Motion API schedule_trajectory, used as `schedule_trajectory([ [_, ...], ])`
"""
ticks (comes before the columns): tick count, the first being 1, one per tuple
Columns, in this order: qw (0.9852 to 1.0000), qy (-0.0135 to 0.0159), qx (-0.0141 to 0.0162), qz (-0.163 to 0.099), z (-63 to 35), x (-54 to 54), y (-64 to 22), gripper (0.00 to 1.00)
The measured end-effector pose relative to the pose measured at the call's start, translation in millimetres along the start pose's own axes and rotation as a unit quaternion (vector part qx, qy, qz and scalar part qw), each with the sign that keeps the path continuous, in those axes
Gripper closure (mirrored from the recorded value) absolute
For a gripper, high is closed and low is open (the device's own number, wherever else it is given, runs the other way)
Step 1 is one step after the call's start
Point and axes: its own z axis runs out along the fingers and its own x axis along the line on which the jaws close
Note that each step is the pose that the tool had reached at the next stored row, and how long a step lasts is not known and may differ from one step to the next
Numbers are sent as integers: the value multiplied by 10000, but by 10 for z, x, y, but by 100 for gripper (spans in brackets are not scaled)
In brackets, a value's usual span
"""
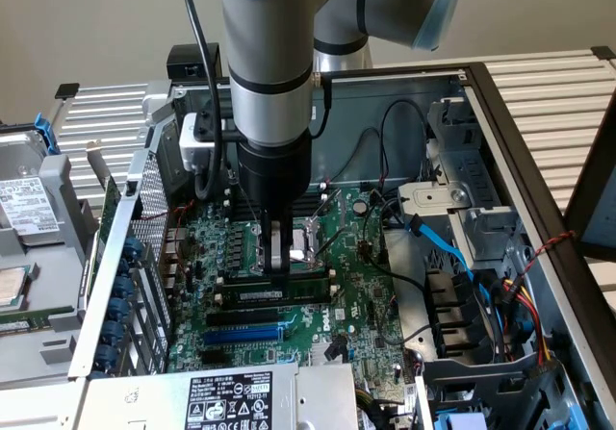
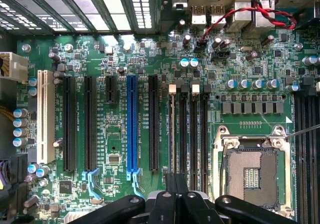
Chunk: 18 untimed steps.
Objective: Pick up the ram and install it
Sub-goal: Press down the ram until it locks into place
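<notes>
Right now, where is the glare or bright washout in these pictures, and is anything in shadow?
Wrist view: light through the chassis grille washes out the slats, while the motherboard is evenly lit and the gripper is dark at the frame's edge. Exterior view: the arm shades the board beneath it, the gripper sits low over the ram, and the CPU socket glints.

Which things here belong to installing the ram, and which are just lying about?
For the job: ram, gripper, black memory slots.
Just there: blue expansion slot, processor socket, blue cable, red wires.
</notes>
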Motion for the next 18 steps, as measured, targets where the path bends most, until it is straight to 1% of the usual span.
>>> schedule_trajectory([
  [16, 10000, 0, 8, 0, 27, 0, -1, 90],
  [17, 10000, 6, 13, -2, -13, -3, -3, 90],
  [18, 9999, 128, -2, 4, -178, -2, 5, 90],
])
